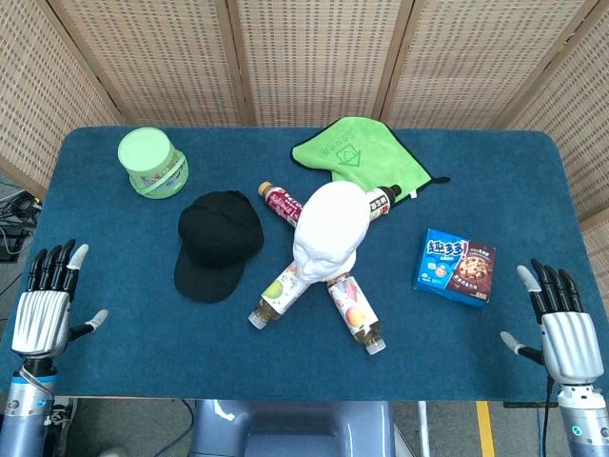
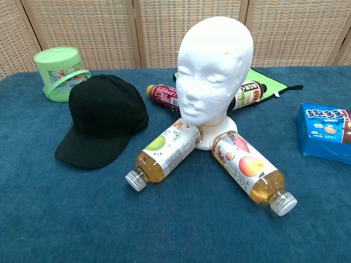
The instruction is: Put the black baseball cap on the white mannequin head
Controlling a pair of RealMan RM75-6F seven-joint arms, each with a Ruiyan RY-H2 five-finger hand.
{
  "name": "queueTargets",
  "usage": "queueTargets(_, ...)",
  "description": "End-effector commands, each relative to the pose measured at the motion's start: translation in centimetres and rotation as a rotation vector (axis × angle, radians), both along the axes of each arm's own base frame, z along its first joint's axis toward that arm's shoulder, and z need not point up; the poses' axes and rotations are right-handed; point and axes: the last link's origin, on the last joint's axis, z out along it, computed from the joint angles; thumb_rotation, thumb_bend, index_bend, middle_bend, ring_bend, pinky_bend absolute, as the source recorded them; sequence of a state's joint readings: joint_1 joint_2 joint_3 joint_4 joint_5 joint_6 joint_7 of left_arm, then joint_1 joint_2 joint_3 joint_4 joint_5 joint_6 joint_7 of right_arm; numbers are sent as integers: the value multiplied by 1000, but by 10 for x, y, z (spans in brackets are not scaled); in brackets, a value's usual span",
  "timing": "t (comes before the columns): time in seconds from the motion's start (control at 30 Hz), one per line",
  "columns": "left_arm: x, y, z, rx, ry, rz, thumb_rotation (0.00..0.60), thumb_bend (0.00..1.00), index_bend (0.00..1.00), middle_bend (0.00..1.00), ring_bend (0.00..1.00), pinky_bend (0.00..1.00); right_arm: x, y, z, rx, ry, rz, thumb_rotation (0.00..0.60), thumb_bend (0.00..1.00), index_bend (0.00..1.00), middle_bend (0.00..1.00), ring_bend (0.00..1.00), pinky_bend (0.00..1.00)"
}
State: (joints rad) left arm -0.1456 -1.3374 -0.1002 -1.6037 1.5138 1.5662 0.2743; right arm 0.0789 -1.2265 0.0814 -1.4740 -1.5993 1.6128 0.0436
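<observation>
So the black baseball cap sat flat on the table, just left of the white mannequin head and well apart from both hands. Left hand and right hand hovered at the near corners, fingers spread, holding nothing.

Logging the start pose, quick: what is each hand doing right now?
Left hand: open, fingers apart, holding nothing.
Right hand: open, fingers apart, holding nothing.
</observation>
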Motion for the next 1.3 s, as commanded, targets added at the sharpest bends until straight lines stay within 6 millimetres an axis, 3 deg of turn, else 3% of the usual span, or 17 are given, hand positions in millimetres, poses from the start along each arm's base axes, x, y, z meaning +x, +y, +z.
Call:
queueTargets(0.03, 0, 0, 0, 0, 2, 1, 600, 0, 0, 0, 0, 0, 0, 0, 0, 0, 0, 0, 600, 50, 0, 0, 0, 0)
queueTargets(0.9, 2, 0, -3, -10, 8, -8, 600, 0, 0, 0, 0, 0, -1, 0, 2, -10, -3, -5, 600, 51, 0, 0, 0, 0)
queueTargets(1.17, 3, 3, -13, -40, 31, -19, 600, 0, 0, 0, 0, 0, -1, 0, 2, -10, -6, -4, 600, 51, 0, 0, 0, 0)
queueTargets(1.23, 5, 7, -17, -44, 34, -29, 600, 0, 0, 20, 43, 66, 0, 0, 1, -9, -4, -3, 600, 51, 0, 0, 0, 0)
queueTargets(1.3, 7, 12, -21, -42, 51, -47, 600, 0, 0, 147, 191, 225, 0, 0, 1, -8, -3, -6, 600, 50, 0, 0, 0, 0)
